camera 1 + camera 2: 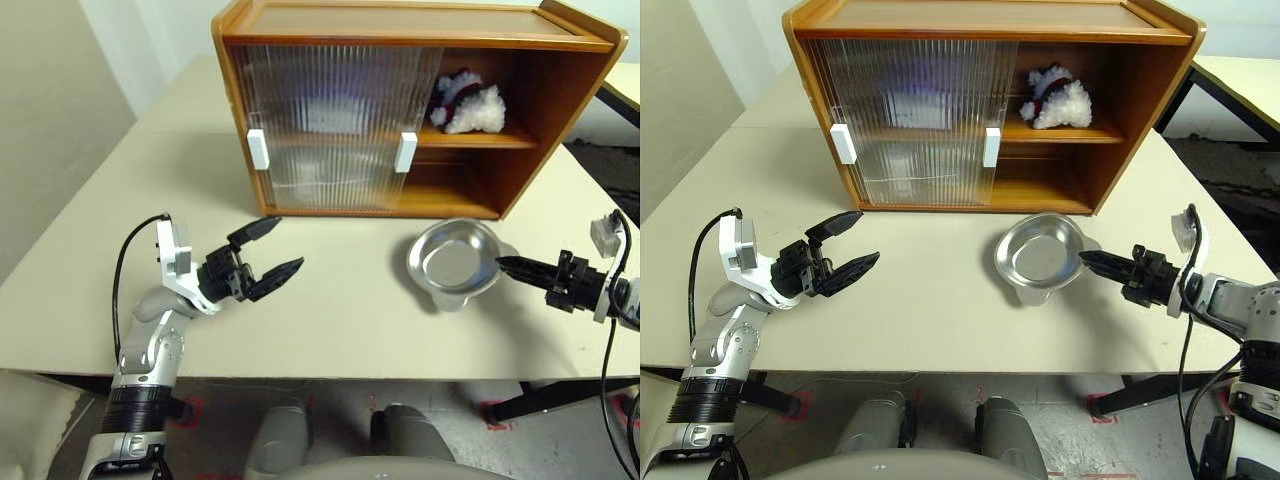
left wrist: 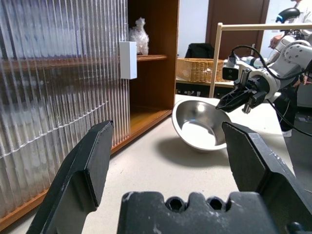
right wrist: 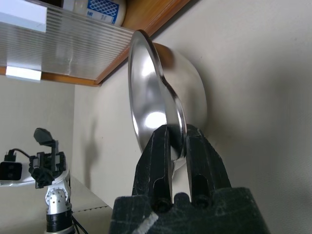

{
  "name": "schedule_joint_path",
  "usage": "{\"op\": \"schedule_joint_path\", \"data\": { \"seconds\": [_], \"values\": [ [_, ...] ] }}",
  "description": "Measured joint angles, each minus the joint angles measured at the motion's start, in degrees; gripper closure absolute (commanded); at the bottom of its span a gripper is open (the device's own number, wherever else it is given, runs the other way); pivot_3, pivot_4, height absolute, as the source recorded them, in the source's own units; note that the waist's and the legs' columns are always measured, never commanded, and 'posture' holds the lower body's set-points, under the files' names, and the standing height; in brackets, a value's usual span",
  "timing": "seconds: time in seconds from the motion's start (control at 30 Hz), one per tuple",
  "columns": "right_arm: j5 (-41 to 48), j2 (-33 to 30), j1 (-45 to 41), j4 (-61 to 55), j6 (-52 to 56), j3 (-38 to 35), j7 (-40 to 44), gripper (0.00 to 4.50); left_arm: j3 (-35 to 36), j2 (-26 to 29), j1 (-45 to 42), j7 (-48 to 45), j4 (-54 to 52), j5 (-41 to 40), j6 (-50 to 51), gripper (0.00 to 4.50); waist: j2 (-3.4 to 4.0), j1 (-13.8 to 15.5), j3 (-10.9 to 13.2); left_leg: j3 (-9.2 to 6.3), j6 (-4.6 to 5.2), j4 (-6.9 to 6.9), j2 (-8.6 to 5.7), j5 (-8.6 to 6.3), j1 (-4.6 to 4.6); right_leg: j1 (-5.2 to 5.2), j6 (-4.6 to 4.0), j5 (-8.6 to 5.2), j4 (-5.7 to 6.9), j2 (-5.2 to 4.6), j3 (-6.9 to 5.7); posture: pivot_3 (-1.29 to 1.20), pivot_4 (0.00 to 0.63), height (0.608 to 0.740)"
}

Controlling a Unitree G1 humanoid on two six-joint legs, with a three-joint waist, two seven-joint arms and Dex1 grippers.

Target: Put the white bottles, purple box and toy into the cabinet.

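Our right gripper (image 3: 176, 141) is clamped on the rim of the shallow round metal bowl (image 1: 455, 262); our left gripper (image 1: 268, 263) gapes. The fluffy white toy (image 1: 468, 103) sits at two o'clock in the orange-brown wooden cabinet (image 1: 560, 80).

Beige table (image 1: 330, 320) with cabinet (image 1: 560, 90), metal bowl (image 1: 455, 262)

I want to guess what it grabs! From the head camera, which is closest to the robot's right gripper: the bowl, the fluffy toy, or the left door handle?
1. Bowl: its rim sits in the right gripper.
2. Toy: on the cabinet's upper shelf, open side.
3. Left door handle: farthest across.
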Motion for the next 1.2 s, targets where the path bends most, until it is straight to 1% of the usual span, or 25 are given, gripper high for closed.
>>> {"op": "schedule_joint_path", "data": {
  "seconds": [0.17, 0.3, 0.5, 0.73, 0.9, 1.1, 1.2],
  "values": [
    [0.96, 0.55, 0.07, -0.25, 0.40, -0.78, -1.02, 4.26, 0.00, 0.00, 0.00, 0.00, 0.00, 0.00, 0.00, 0.00, 0.00, -0.03, 0.00, 0.00, 0.00, 0.00, 0.00, 0.00, 0.00, 0.00, 0.00, 0.00, 0.00, 0.00, 0.00, 0.17, 0.000, 0.740],
    [2.64, 4.21, -0.53, 0.06, 1.29, -4.84, -3.59, 4.26, 0.01, 0.01, 0.00, -0.01, 0.01, 0.01, 0.00, 0.00, 0.00, -0.08, 0.00, 0.00, 0.00, -0.02, 0.00, 0.00, 0.00, -0.01, 0.00, 0.00, 0.00, 0.00, 0.00, 0.17, 0.000, 0.740],
    [6.75, 11.68, -7.67, 2.97, -0.44, -15.26, -12.06, 4.30, 0.02, 0.05, -0.07, -0.02, 0.02, 0.11, 0.00, 0.00, 0.01, -0.13, -0.01, 0.00, 0.00, -0.03, 0.00, 0.00, 0.00, -0.01, 0.01, 0.02, 0.01, 0.01, 0.01, 0.17, 0.000, 0.740],
    [7.44, 17.00, -12.33, 6.90, -8.03, -19.72, -21.72, 4.37, 0.04, 0.14, -0.50, -0.03, 0.05, 0.21, -0.01, 0.00, 0.05, -0.19, -0.02, 0.02, 0.00, -0.09, -0.01, 0.00, -0.06, -0.05, 0.02, 0.00, -0.02, -0.02, 0.04, 0.17, 0.000, 0.740],
    [8.51, 17.96, -15.22, 8.10, -11.25, -19.67, -24.56, 4.37, 0.06, 0.16, -1.05, -0.03, 0.13, 0.31, -0.03, 0.00, 0.07, -0.43, -0.02, 0.01, 0.00, -0.14, 0.02, 0.00, -0.02, -0.05, 0.00, 0.00, 0.00, -0.01, 0.04, 0.17, 0.000, 0.740],
    [8.03, 21.20, -15.41, 10.12, -14.97, -16.36, -27.08, 4.37, 0.14, 0.36, -1.09, -0.03, 0.24, 0.36, -0.07, 0.00, 0.12, -0.45, -0.05, 0.01, 0.01, -0.15, 0.00, 0.00, -0.03, -0.06, -0.01, 0.00, 0.00, -0.03, 0.04, 0.17, 0.000, 0.740],
    [6.59, 22.34, -16.06, 10.35, -19.16, -13.90, -28.07, 4.37, 0.24, 0.48, -1.12, -0.03, 0.58, 0.41, -0.23, 0.00, 0.13, -0.43, -0.06, 0.01, 0.01, -0.15, 0.00, 0.00, -0.03, -0.06, -0.01, 0.00, -0.01, -0.05, 0.03, 0.18, 0.000, 0.740]
  ]
}}
